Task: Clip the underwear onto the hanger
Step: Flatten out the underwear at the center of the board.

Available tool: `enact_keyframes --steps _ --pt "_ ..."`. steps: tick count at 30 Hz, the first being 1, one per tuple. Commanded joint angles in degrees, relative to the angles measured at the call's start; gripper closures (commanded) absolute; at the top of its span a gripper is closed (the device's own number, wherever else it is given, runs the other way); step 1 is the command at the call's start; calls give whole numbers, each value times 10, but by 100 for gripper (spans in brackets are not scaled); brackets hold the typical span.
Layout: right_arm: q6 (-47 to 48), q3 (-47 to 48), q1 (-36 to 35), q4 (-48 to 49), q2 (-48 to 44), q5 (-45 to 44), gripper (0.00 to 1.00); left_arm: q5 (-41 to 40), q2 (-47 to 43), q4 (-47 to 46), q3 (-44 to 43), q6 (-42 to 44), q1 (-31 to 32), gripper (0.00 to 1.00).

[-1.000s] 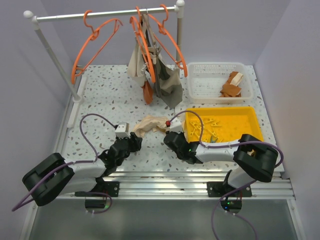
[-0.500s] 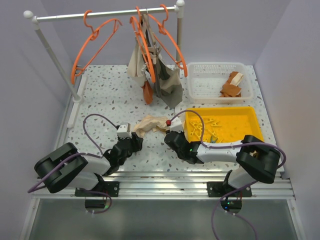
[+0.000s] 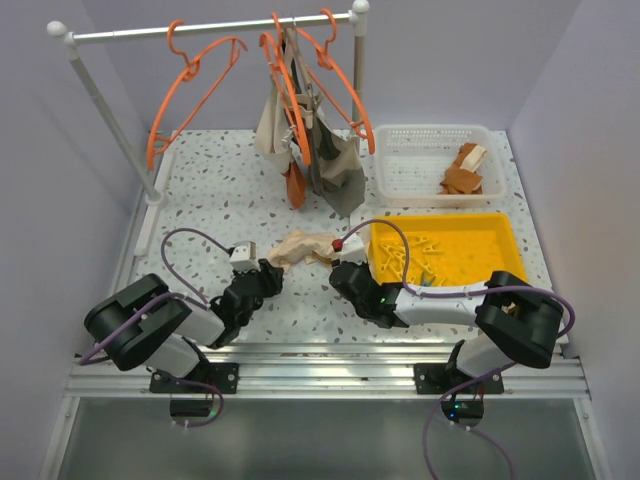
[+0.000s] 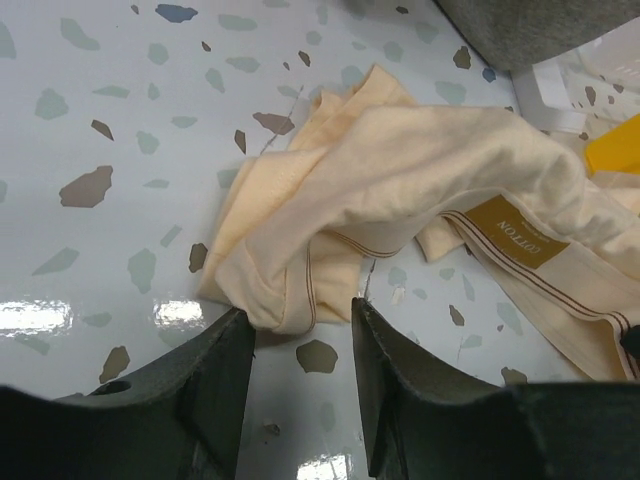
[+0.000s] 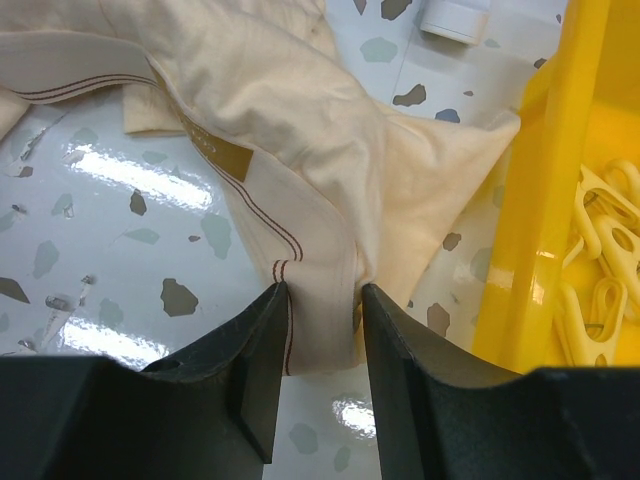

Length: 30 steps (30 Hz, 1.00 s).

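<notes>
White terrazzo table (image 3: 200, 200) with grey and brown flecks, glossy with glare spots, closed in by plain pale lilac walls (image 3: 560, 80). The aluminium rail (image 3: 330, 360) along the near edge carries both arm bases. At the far edge stands a white clothes rack (image 3: 200, 30). A bare orange hanger (image 3: 190, 90) hooks on its left part, tilted; other hangers (image 3: 345, 90) bunch near the middle with beige and dark grey garments (image 3: 335, 165) and a small rust-orange cloth (image 3: 295, 188) hanging below. The underwear (image 3: 300, 247) lies crumpled on the table centre, between the two arms and just left of the bin, well apart from the rack; a tan label reading COTTON faces up. Left gripper (image 4: 300, 320): part open, low over the table, straddling the near-left corner fold; the cloth touches one finger, with bare table showing beside the other, so not clamped. Right gripper (image 5: 322, 300): narrow gap filled by the banded hem, both fingers against it, still part open around the fold right beside the bin wall. Containers: the yellow bin (image 3: 500, 225) at right holds loose pale yellow clips (image 3: 425, 262). The white lattice basket (image 3: 400, 185) behind it holds a few rust-brown and tan cloth pieces (image 3: 462, 175) in its right end.
</notes>
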<state>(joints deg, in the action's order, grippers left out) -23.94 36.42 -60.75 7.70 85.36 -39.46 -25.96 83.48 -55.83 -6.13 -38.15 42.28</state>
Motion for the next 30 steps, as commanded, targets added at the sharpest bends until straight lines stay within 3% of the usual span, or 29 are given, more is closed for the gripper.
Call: enact_keyframes --steps 1,12,17,21,26,29,30 --pt "1 12 -1 6 -8 -4 60 -3 15 -76 -10 7 -8 54" --pt "-7 7 0 7 7 4 59 19 64 -139 -15 12 -33 76" --pt "-9 2 0 6 12 3 58 16 67 -166 1 18 -40 100" --pt "-14 -5 0 3 15 2 57 -6 39 -172 21 29 -41 100" --pt "-18 -9 0 -8 9 -1 52 6 -53 -100 27 43 -43 100" --pt "-20 -11 0 -18 -2 0 43 19 -100 -43 30 49 -44 100" --pt "-22 -17 -1 -23 -7 2 36 24 -130 -16 31 50 -44 100"
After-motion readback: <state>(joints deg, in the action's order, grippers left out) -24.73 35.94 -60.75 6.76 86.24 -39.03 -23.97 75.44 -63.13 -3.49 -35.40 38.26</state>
